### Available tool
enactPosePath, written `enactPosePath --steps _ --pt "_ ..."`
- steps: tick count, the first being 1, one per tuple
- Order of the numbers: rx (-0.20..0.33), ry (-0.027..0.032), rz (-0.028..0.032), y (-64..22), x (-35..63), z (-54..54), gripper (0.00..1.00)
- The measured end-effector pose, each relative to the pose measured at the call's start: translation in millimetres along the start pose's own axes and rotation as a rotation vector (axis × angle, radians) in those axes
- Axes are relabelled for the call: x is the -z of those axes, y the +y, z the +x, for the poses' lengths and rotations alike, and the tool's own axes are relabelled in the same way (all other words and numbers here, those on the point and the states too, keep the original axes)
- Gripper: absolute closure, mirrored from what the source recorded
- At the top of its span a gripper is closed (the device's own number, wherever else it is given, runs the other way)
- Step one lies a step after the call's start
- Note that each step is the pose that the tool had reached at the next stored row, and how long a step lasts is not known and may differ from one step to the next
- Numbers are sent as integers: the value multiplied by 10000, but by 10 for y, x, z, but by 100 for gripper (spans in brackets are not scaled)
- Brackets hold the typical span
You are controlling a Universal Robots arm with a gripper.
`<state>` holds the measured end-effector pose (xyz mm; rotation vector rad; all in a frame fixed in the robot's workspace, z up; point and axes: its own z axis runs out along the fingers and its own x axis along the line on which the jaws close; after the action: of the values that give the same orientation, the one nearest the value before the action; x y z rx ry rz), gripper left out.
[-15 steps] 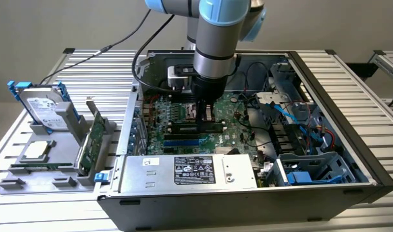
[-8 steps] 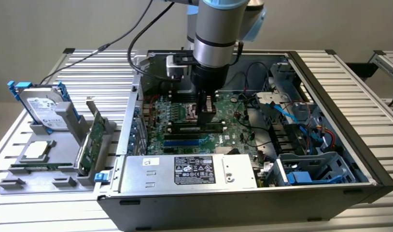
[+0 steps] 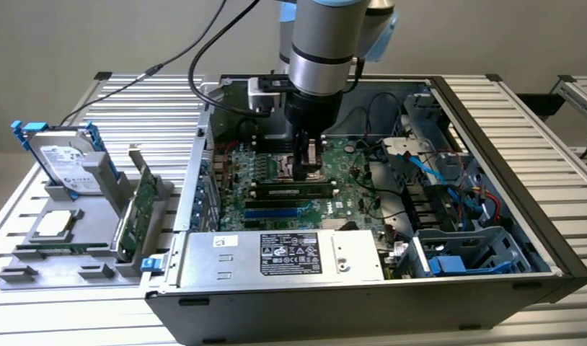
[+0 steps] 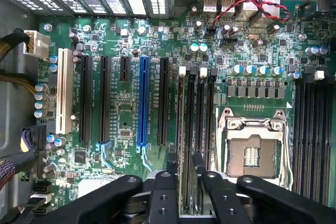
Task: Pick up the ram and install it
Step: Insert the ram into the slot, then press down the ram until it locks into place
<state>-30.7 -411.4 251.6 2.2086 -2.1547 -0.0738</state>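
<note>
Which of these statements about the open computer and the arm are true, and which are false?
1. The hard drive stands outside the case. True.
2. The CPU socket holds a processor. False: it is empty.
3. The pincer hangs over the hard drive. False: it is inside the case, over the motherboard, beside the socket.
4. The ram stands in a slot near the pincer. True.
</note>
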Motion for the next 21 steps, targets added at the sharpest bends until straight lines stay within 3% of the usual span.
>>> enactPosePath --steps 2,4,21 --pt "0 1 0 0 0 0 87" --pt "0 1 0 0 0 0 89" --pt "0 1 0 1 -2 0 89"
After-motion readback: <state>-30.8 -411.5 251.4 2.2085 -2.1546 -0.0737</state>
